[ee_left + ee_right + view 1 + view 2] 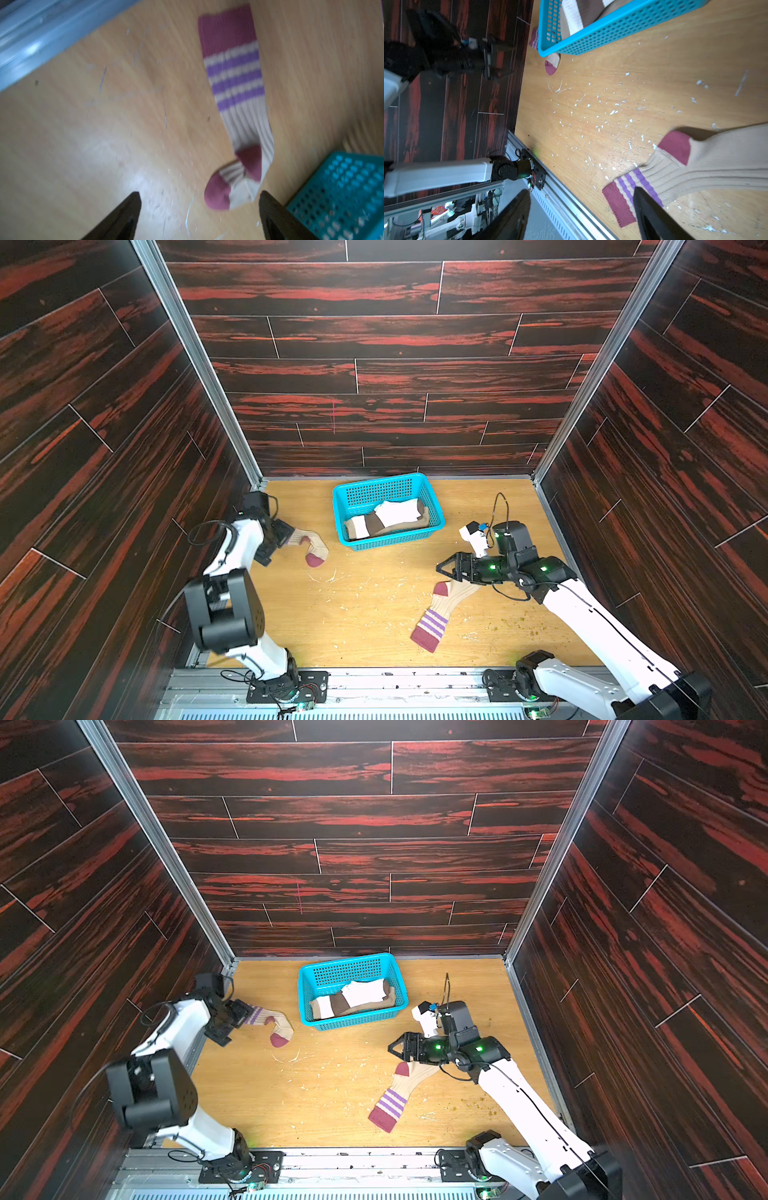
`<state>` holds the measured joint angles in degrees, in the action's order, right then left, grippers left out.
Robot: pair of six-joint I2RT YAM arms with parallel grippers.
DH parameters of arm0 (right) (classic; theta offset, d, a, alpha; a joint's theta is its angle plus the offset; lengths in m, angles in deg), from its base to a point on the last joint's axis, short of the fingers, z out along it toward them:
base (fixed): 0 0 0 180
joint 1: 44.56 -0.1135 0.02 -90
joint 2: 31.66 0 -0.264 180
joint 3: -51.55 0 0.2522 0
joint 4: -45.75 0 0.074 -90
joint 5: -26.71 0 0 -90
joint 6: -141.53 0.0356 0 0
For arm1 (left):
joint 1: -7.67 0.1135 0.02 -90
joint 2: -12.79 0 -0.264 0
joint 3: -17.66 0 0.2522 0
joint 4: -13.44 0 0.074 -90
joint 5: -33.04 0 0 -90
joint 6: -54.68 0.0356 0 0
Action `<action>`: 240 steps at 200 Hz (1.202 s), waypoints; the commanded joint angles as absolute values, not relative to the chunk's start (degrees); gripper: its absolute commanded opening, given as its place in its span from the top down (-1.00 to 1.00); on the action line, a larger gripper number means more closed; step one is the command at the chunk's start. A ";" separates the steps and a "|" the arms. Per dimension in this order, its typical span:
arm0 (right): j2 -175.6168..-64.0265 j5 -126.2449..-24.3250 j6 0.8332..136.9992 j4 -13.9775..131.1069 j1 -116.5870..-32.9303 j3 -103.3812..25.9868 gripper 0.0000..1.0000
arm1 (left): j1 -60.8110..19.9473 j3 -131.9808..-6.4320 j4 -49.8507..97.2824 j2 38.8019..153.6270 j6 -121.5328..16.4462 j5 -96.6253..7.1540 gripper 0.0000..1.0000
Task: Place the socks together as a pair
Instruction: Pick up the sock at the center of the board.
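Note:
Two cream socks with maroon toes and purple stripes lie apart on the wooden table. One sock point(313, 545) point(278, 1027) lies at the left, bent at the heel. My left gripper point(277, 545) point(199, 196) hangs open over its cuff end, holding nothing. In the left wrist view this sock point(245, 122) lies flat, its toe between the fingertips. The other sock point(446, 601) point(409, 1077) point(716, 166) lies at the front right. My right gripper point(442, 568) point(581, 194) hovers open above its foot end, empty.
A blue mesh basket point(336, 510) point(301, 990) stands at the back middle, holding white socks with brown bands point(374, 524). White flecks litter the wood. Dark panelled walls close in three sides; a metal rail point(374, 680) runs along the front.

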<state>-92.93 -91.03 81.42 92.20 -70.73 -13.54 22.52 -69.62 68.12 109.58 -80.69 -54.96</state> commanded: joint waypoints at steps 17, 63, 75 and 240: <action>-95.04 -92.81 82.17 92.08 -72.14 -15.73 -0.62 | 24.69 -78.20 67.34 121.71 -79.13 -54.24 -0.64; -96.06 -92.72 83.46 90.99 -73.88 -15.75 -0.62 | 24.96 -86.42 66.78 131.81 -78.16 -54.65 -0.52; -96.13 -92.42 83.58 91.15 -74.37 -15.82 -0.62 | 24.89 -87.75 67.34 133.53 -77.78 -55.59 -0.50; -88.67 -92.37 83.43 89.98 -75.49 -12.58 -0.61 | 24.28 -70.75 69.06 102.13 -71.71 -56.80 0.91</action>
